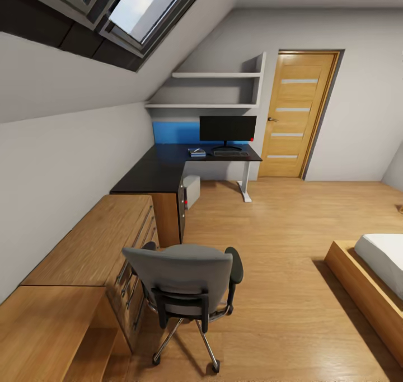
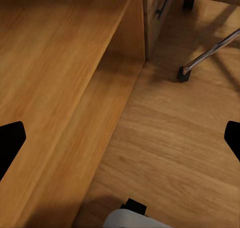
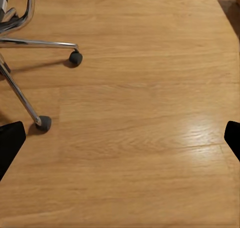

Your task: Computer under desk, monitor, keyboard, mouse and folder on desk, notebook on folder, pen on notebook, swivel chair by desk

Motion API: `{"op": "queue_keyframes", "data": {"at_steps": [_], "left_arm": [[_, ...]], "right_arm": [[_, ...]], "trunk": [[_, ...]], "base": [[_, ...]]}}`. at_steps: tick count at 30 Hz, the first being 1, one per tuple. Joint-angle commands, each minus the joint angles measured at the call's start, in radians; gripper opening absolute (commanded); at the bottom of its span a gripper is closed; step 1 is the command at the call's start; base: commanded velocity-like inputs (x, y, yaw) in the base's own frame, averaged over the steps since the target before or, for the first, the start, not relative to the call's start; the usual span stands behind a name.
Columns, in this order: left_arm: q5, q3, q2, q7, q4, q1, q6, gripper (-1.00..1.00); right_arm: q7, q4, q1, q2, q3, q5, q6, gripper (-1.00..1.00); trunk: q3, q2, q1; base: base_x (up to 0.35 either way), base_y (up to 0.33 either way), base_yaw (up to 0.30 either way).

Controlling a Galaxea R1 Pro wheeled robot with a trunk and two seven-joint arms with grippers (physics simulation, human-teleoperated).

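Observation:
The grey swivel chair (image 1: 184,276) stands in the foreground with its back to me, well short of the dark L-shaped desk (image 1: 162,172). Its backrest hides the seat, so no folder shows. On the desk's far end stand the black monitor (image 1: 228,130) and, in front of it, the keyboard (image 1: 230,154). A small stacked item (image 1: 196,152) lies to the keyboard's left. The pale computer (image 1: 191,190) sits under the desk. My left gripper (image 2: 120,143) hangs open over the floor beside a wooden unit. My right gripper (image 3: 120,140) is open above bare floor near the chair's castors (image 3: 43,122).
A low wooden drawer unit (image 1: 89,242) runs along the left wall up to the desk. A bed with a wooden frame (image 1: 369,292) lies at the right. A wooden door (image 1: 296,113) is to the right of the desk's far end. Wood floor stretches between chair, desk and bed.

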Motion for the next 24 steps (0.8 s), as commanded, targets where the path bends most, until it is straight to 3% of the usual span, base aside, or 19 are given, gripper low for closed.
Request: {"op": "queue_keyframes", "data": {"at_steps": [1,24], "left_arm": [[0.004,-0.009,0.000,0.006,0.000,-0.001,-0.002,1.00],[0.004,-0.009,-0.001,0.005,0.001,-0.001,-0.001,1.00]], "right_arm": [[-0.006,0.002,-0.001,0.001,0.009,-0.003,-0.003,1.00],[-0.006,0.001,-0.001,0.001,0.009,-0.003,-0.004,1.00]], "trunk": [[-0.004,-0.008,0.004],[-0.077,-0.169,0.092]], "base": [[-0.032,0.000,0.000],[-0.005,0.000,0.000]]}}
